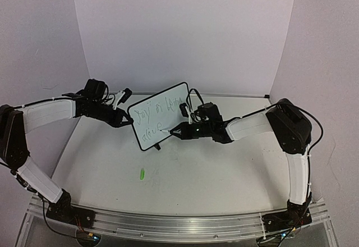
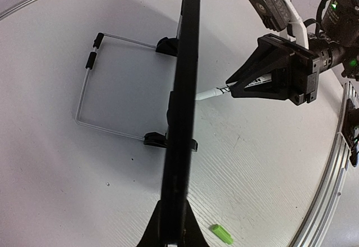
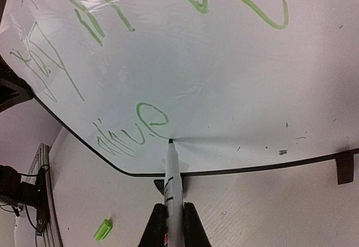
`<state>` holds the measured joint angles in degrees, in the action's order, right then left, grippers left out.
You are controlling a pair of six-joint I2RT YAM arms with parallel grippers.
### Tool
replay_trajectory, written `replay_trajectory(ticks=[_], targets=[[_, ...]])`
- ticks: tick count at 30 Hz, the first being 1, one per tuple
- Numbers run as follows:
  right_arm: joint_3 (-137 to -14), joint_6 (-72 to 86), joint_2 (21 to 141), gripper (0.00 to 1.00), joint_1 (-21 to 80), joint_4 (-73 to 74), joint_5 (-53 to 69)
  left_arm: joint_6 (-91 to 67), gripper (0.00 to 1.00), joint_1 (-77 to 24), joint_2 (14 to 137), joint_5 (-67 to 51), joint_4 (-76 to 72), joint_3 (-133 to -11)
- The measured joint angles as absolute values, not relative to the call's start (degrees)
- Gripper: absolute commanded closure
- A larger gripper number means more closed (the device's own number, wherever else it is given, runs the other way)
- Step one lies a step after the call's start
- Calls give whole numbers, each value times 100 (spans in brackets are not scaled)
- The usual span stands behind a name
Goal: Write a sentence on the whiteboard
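- Jaws of the left gripper (image 1: 127,122) are clamped on the 9 o'clock edge of the whiteboard (image 1: 160,115), which stands near the middle of the table (image 1: 235,174), its face toward the arms.
- Jaws of the right gripper (image 1: 177,130) pinch a white marker (image 3: 173,174) and reach the board from about 4 o'clock.
- The marker tip touches the white face, just past the last letter of the lower line.
- The sentence (image 1: 156,114) is a green scrawl in two lines.
- A green cap (image 1: 142,174) lies on the table at about 7 o'clock from the board, apart from it.
- A wire stand (image 2: 84,90) rests on the table behind the board.
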<state>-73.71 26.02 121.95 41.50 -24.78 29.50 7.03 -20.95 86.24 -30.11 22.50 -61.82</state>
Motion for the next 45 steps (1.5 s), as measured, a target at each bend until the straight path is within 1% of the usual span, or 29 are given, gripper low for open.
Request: replay_trajectory(ticks=[14, 27, 45], targets=[[-7360, 2568, 12191, 100, 4149, -2426, 2654, 701, 100, -2095, 8624, -3011, 2248, -6184], [-6855, 2554, 11827, 100, 4101, -2550, 2251, 703, 100, -2095, 8624, -3006, 2252, -6184], [-7028, 2574, 11820, 100, 4099, -2700, 2347, 703, 100, -2095, 8626, -3009, 2252, -6184]])
